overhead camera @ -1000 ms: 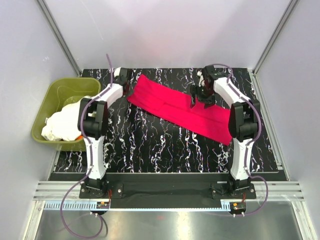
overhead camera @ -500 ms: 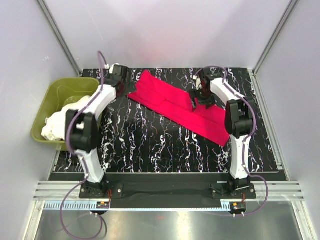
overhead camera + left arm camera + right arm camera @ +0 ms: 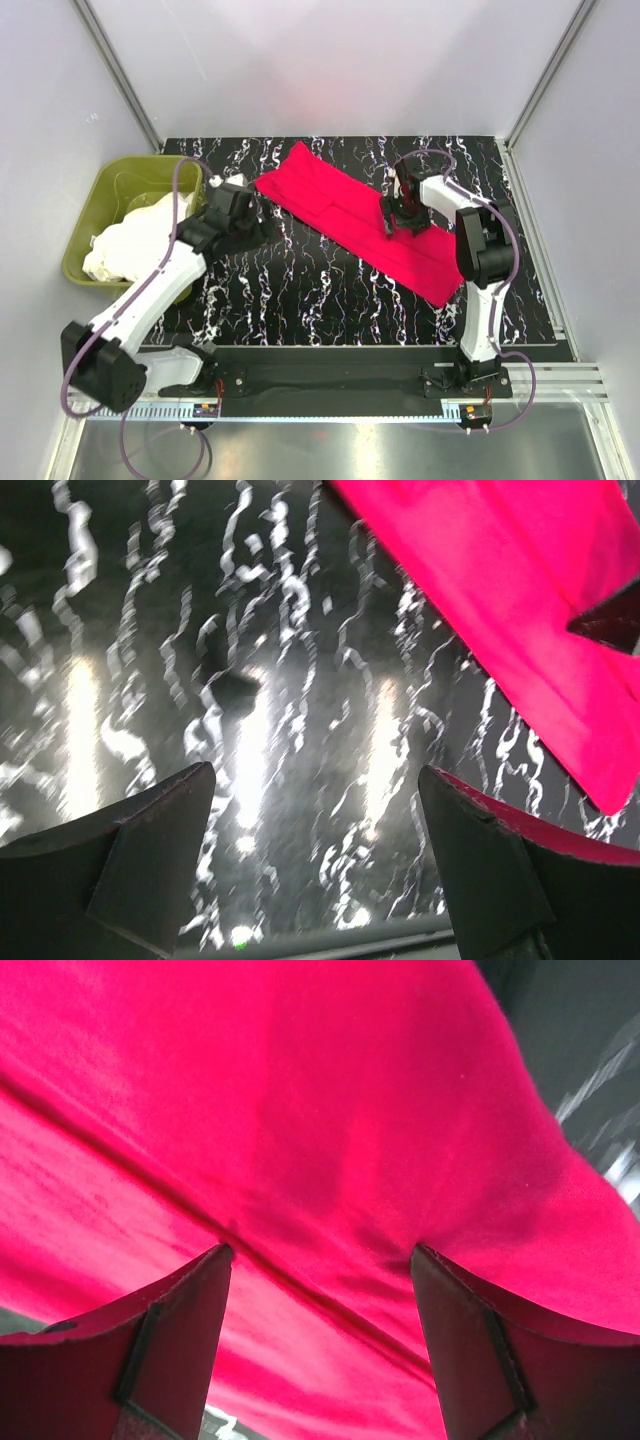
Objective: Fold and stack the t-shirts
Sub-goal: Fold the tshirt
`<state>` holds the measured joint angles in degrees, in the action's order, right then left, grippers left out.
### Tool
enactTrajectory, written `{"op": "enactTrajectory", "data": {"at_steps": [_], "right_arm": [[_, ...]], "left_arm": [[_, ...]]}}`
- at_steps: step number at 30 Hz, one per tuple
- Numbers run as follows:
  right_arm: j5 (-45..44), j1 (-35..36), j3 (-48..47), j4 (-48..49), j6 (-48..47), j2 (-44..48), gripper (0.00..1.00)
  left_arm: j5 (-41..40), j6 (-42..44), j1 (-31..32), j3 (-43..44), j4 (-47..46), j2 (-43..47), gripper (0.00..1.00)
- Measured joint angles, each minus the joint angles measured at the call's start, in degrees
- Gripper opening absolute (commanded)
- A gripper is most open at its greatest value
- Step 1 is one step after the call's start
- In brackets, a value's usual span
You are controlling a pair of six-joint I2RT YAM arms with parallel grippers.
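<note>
We find the red t-shirt (image 3: 335,200) lying flat on the tabletop (image 3: 300,285) as a long narrow band. In our judgement it is already folded lengthwise. Its long axis runs on a diagonal from the far side, left of centre, down to the near right. The white t-shirts (image 3: 125,240) lie heaped in the tub (image 3: 110,185) at the left edge, well apart from it. The right pincer (image 3: 397,218) stands directly over the band, right of its middle, toward its far long edge. The right wrist view shows its jaws apart, red cloth filling the ground beneath them and a crease line crossing under the gap, with nothing clamped. The left pincer (image 3: 250,212) stands just beside the band's far left end, off the cloth. The left wrist view shows its jaws wide apart over bare tabletop, with the shirt lying ahead and to its right. We judge that the coming move turns on folding the shirt across its long axis, end toward end. The right arm is nearer the cloth and sits right of the midline. The left arm is nearer the far left end and must travel to its right to reach it.
</note>
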<state>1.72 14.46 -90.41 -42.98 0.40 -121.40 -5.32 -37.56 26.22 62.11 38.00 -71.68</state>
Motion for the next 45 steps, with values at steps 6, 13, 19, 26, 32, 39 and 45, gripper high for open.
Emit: {"op": "enactTrajectory", "data": {"at_steps": [6,13,19,26,32,39,45], "right_arm": [[-4.55,4.90,9.53,0.35,11.58,6.03,0.79],[-1.09,15.72,16.22,0.26,35.76,10.95,0.81],[6.45,30.49,8.57,1.68,51.10,5.62,0.83],[4.92,31.52,8.07,-0.72,53.46,9.18,0.85],[-0.33,23.93,10.95,-5.01,47.41,25.00,0.85],[-2.73,17.79,14.97,-8.83,43.12,37.18,0.85],[-1.55,14.62,17.38,-9.66,41.90,34.97,0.85]], "left_arm": [[-1.42,0.00,-0.11,-1.01,4.72,8.46,0.89],[-1.46,1.11,-0.33,-0.66,6.75,8.87,0.90],[0.48,3.30,-3.08,2.99,5.29,0.02,0.86],[0.94,4.98,-4.70,10.62,-4.59,-15.76,0.77],[-2.99,8.17,-0.57,25.62,-5.62,-37.57,0.72],[-9.18,6.08,5.46,38.56,-1.57,-51.69,0.74],[-11.08,5.62,5.20,60.15,6.10,-67.56,0.68]]}}
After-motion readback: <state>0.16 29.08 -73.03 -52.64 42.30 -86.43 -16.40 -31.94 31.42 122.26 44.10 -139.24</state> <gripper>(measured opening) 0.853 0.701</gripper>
